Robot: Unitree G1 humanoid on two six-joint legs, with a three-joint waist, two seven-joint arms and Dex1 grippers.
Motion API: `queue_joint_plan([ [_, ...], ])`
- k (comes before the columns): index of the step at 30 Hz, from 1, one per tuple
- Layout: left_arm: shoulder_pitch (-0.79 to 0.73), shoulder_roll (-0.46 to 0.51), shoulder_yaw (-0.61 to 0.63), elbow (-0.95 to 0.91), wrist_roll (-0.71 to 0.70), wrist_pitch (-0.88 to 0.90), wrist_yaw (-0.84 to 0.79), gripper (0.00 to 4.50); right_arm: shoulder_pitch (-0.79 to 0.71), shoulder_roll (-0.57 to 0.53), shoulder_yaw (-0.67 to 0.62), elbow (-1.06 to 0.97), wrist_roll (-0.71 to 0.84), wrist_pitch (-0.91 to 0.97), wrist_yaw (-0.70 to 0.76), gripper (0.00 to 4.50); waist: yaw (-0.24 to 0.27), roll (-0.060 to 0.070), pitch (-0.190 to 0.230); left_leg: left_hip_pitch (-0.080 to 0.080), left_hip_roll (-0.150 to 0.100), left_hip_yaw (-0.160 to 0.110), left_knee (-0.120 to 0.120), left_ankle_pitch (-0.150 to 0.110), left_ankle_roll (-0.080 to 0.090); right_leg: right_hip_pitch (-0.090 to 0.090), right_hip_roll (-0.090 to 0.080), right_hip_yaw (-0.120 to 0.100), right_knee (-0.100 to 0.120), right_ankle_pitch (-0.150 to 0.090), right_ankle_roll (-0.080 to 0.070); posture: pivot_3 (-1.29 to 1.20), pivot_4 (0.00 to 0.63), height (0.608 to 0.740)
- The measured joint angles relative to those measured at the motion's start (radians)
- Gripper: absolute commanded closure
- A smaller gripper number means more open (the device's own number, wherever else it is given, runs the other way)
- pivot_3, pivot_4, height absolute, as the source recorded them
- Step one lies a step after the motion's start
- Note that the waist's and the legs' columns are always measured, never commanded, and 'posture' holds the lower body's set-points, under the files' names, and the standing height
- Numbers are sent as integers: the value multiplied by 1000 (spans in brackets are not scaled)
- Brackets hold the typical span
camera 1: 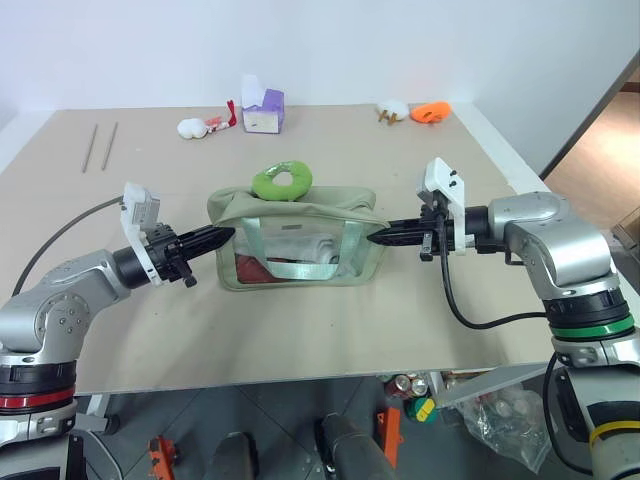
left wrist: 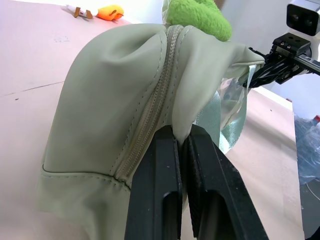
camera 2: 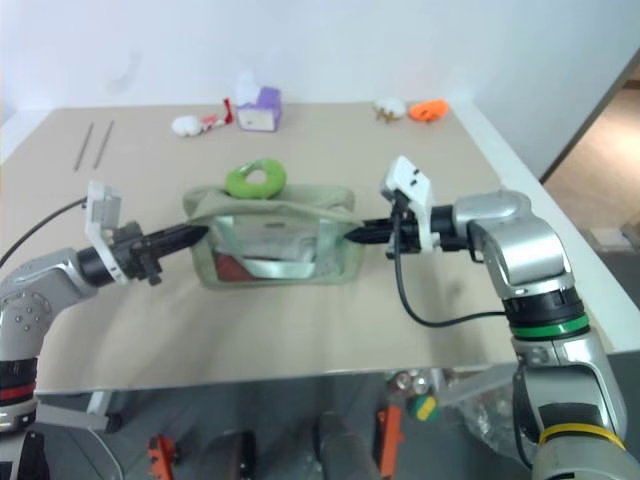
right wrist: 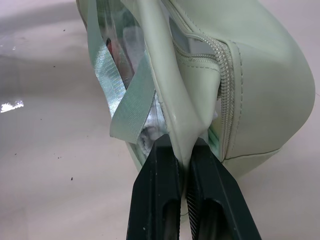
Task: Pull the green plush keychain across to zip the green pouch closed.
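Your head stereo pair looks forward-down over beige tabletop (camera 1: 300,330). Your wrist cameras sit close at opposite ends of pale sage-green fabric pouch (camera 1: 295,240), facing each other; all views share it.

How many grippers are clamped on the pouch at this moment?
2. The left gripper pinches fabric at the green pouch's left end; the right gripper pinches its right end. Both jaws are shut on fabric. The green plush keychain lies on top, ungripped.

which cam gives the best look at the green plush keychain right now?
Left eye view: the green plush keychain shows whole, ring and hole, lying on top of the green pouch. Right eye view shows much the same. Left wrist view catches just a fuzzy edge past the zipper. Right wrist view gives pouch fabric instead.
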Motion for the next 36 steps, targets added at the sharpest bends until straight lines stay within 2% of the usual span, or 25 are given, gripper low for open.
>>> queue_joint_plan([
  [2,0,0,0,-1,0,-3,0,4500,2,3,5,12,4,21,-2,3286,1,0,0,0,0,0,0,0,0,0,0,0,0,0,0,0,150,740],
  [7,0,-1,0,-1,3,-6,-2,4500,25,-28,5,3,46,63,36,1529,3,0,0,-3,0,0,0,0,0,-2,0,0,0,-1,1,0,150,740],
  [11,0,-3,0,-2,4,-8,-2,4500,35,-64,-74,3,105,86,53,189,4,0,1,-4,0,0,-1,-1,0,-3,-1,0,0,-1,3,0,150,740],
  [15,1,-4,1,-2,4,-9,-3,4500,-42,-66,-182,82,151,103,19,189,3,0,1,-3,-1,0,0,-1,0,-3,-1,0,0,-2,2,0,150,740],
  [18,3,-5,3,-3,4,-10,-7,4500,-157,-17,-229,155,165,126,-58,189,0,0,1,-2,-1,1,0,-1,0,-3,0,1,0,-1,1,0,150,740],
  [22,16,-2,-8,-10,20,-30,-22,4500,-328,145,-221,305,153,262,-245,189,-1,0,1,-2,0,0,0,-1,0,-2,0,1,0,0,1,0,150,740],
  [27,20,-3,-20,-32,26,-38,-39,4500,-430,285,-211,376,156,381,-357,189,7,1,1,-9,-1,0,0,-1,0,-7,-2,0,0,0,6,0,150,740],
  [29,21,-3,-21,-36,26,-44,-40,4500,-463,309,-211,376,160,398,-378,189,8,1,1,-15,-1,-1,0,-2,0,-11,-3,-1,0,-1,7,0,150,740],
  [36,36,-6,-18,-59,25,-48,-33,4500,-477,335,-168,375,160,410,-381,189,9,1,1,-16,-2,-2,0,-3,1,-12,-4,-2,-1,-1,8,0,150,740],
])
